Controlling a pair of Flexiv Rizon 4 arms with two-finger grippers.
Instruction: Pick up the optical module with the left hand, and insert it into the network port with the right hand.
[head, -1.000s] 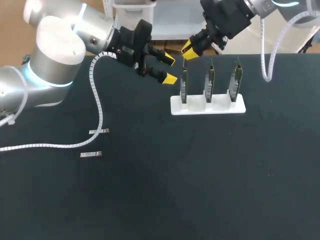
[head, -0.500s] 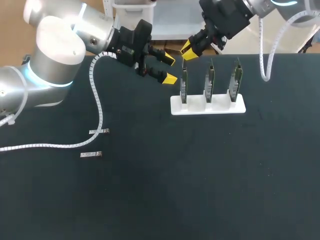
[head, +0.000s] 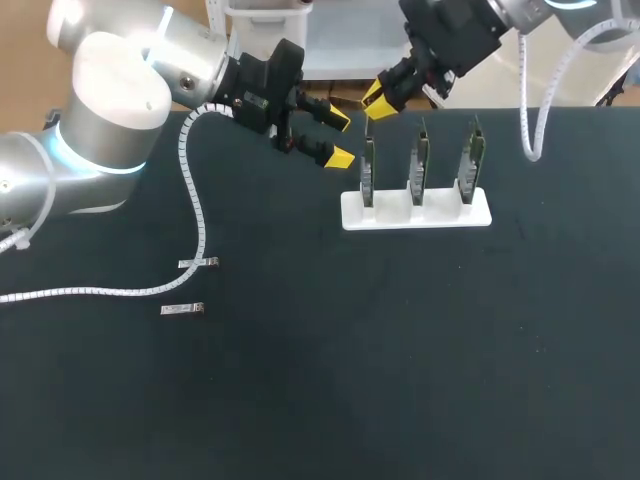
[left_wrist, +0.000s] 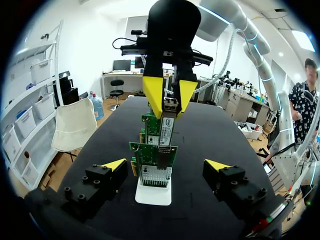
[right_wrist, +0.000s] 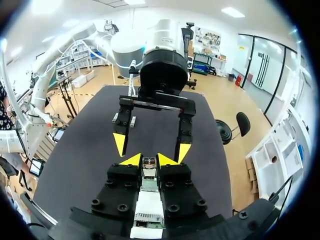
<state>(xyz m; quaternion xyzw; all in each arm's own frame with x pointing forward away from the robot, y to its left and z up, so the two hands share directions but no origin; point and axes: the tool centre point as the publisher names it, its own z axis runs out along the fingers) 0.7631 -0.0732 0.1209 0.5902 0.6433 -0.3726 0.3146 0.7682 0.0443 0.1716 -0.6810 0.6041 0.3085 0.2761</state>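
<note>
My right gripper (head: 381, 97) is shut on a small metal optical module (left_wrist: 166, 125) just above the leftmost of three green network cards (head: 368, 166), which stand upright in a white stand (head: 415, 211). In the left wrist view the module hangs from the right gripper (left_wrist: 167, 97) over that card's port end (left_wrist: 152, 161). In the right wrist view the module (right_wrist: 149, 168) sits between my right gripper's (right_wrist: 149, 160) yellow tips. My left gripper (head: 341, 139) hovers open and empty just left of the stand, and its fingers (left_wrist: 114, 164) flank the card.
Two more optical modules (head: 198, 263) (head: 183, 309) lie on the black table at the left, near the left arm's white cable (head: 196, 200). The other two cards (head: 420, 160) (head: 470, 158) stand to the right in the same stand.
The right gripper with the module has not moved. The left arm has not moved.
</note>
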